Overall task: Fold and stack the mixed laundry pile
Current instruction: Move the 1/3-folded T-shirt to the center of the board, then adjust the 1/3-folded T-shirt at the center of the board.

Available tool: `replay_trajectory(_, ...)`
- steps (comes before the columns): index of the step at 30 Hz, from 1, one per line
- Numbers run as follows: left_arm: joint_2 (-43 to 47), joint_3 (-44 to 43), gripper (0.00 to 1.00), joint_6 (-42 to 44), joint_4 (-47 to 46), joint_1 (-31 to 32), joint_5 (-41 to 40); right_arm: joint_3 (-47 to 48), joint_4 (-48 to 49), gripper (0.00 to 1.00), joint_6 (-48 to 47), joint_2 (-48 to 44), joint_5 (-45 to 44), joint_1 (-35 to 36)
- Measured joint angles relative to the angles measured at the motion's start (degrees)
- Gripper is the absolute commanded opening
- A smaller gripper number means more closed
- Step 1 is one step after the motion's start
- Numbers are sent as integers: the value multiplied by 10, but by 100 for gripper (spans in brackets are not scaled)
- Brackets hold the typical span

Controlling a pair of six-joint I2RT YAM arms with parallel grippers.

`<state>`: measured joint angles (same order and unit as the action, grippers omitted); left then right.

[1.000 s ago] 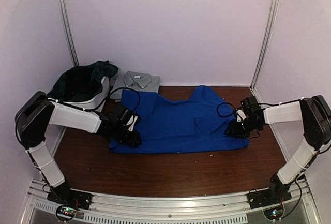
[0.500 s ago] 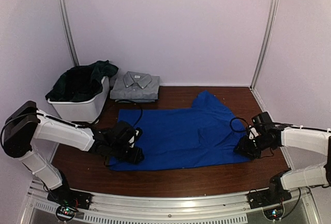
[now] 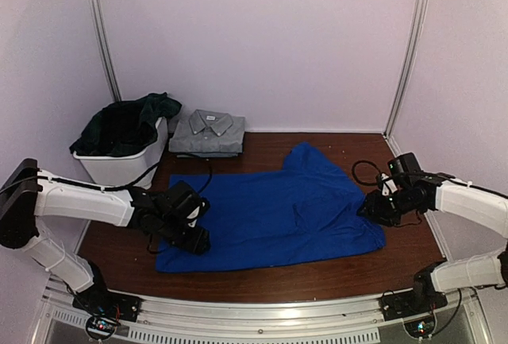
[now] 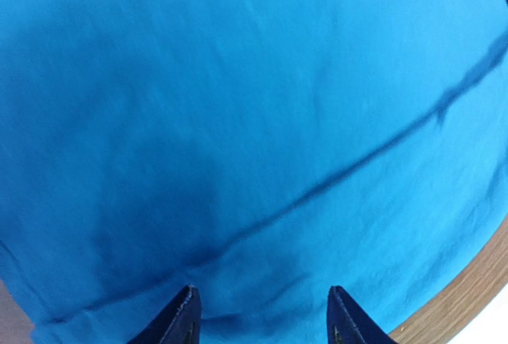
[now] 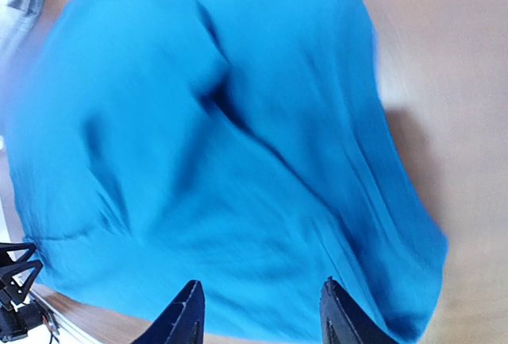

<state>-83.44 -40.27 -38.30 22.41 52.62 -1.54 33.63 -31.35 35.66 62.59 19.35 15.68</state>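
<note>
A: What's hidden?
B: Whatever lies under one dark green garment (image 3: 127, 121) in the white basket (image 3: 119, 168).
A: And the royal-blue T-shirt (image 3: 274, 209)?
B: One, flat on the surface (image 3: 262, 280); left end effector (image 4: 261, 291) and right end effector (image 5: 260, 284) spread at its sides.

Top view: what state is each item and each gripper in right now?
blue T-shirt: spread out flat, unfolded, rumpled on its right.
grey collared shirt: folded, lying flat.
white basket: upright, holding clothes.
dark green garment: heaped in the basket.
left gripper: open above blue cloth.
right gripper: open above blue cloth.
</note>
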Motion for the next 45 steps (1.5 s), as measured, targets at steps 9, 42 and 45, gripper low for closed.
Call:
replay_trajectory(9, -26, -63, 55, 38, 23, -34, -10, 98, 80, 39, -66, 167, 3, 0)
replay_trajectory(42, -61, -82, 60, 104, -3, -132, 58, -40, 27, 51, -16, -9, 23, -22)
replay_trajectory(45, -58, -109, 61, 113, -5, -175, 72, 33, 45, 52, -41, 41, 23, -24)
